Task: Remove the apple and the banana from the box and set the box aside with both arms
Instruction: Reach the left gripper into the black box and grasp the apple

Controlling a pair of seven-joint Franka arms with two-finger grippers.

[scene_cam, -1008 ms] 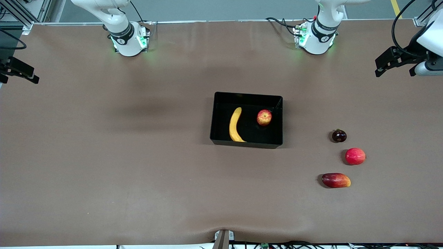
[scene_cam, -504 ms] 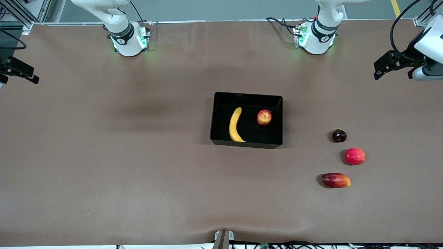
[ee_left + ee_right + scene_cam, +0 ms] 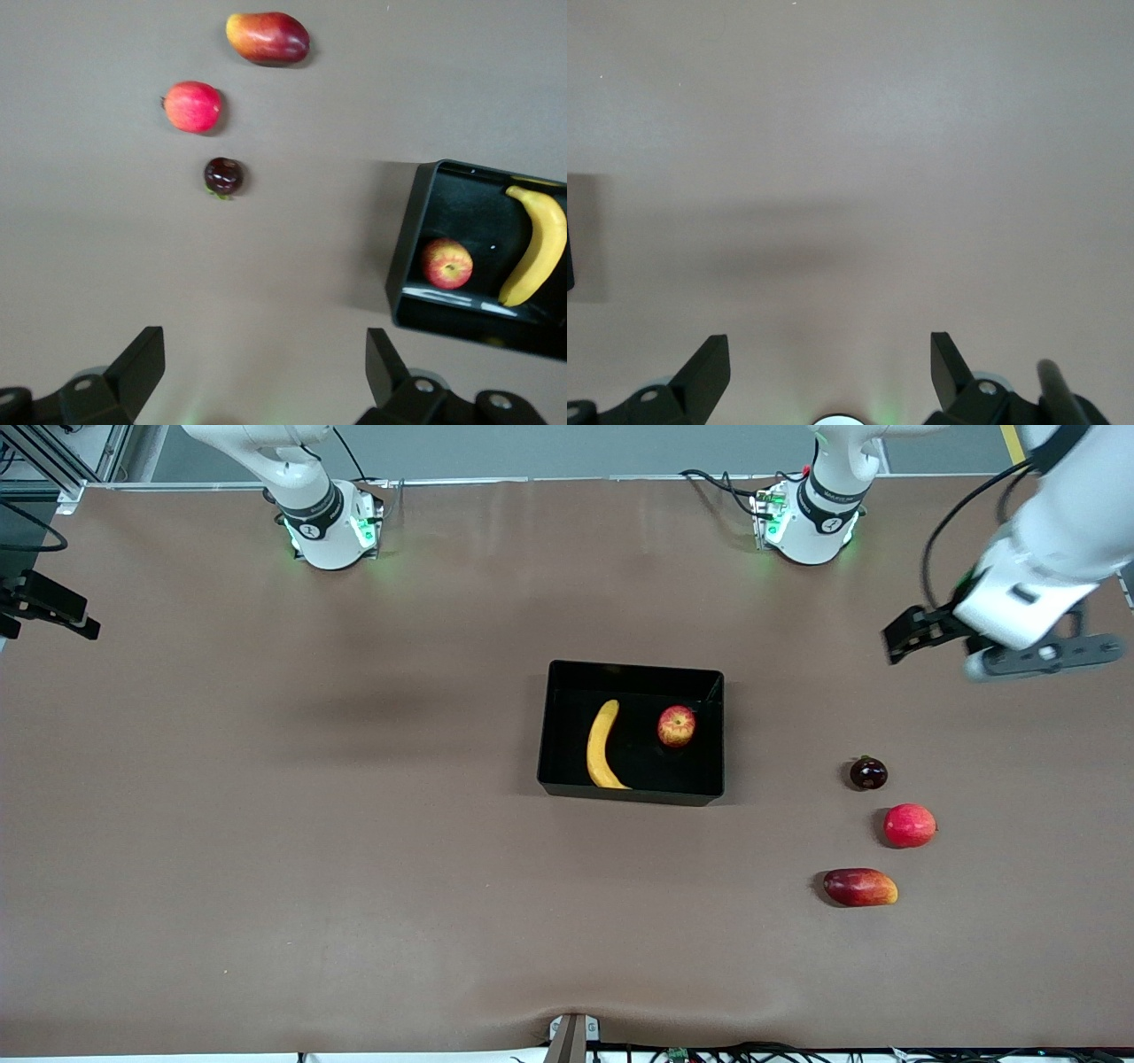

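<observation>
The black tray [image 3: 631, 791] sits mid-table. The yellow banana [image 3: 602, 746] and the red-and-yellow apple [image 3: 676, 725] lie inside it, apart from each other. They also show in the left wrist view: tray [image 3: 406, 266], banana [image 3: 536, 252], apple [image 3: 446, 263]. My left gripper [image 3: 914, 636] is open and empty, up in the air over bare table toward the left arm's end; its jaws stand wide apart [image 3: 266, 354]. My right gripper [image 3: 62, 613] waits at the right arm's end of the table, open and empty [image 3: 830, 359], over bare table.
Three loose fruits lie toward the left arm's end, nearer the front camera than the left gripper: a dark purple round fruit [image 3: 868, 773], a plain red round fruit [image 3: 909, 825] and an oblong dark-red mango [image 3: 859, 887].
My left gripper has swung in from the table's end toward the tray and the loose fruits. The right arm, tray and fruits have not moved.
</observation>
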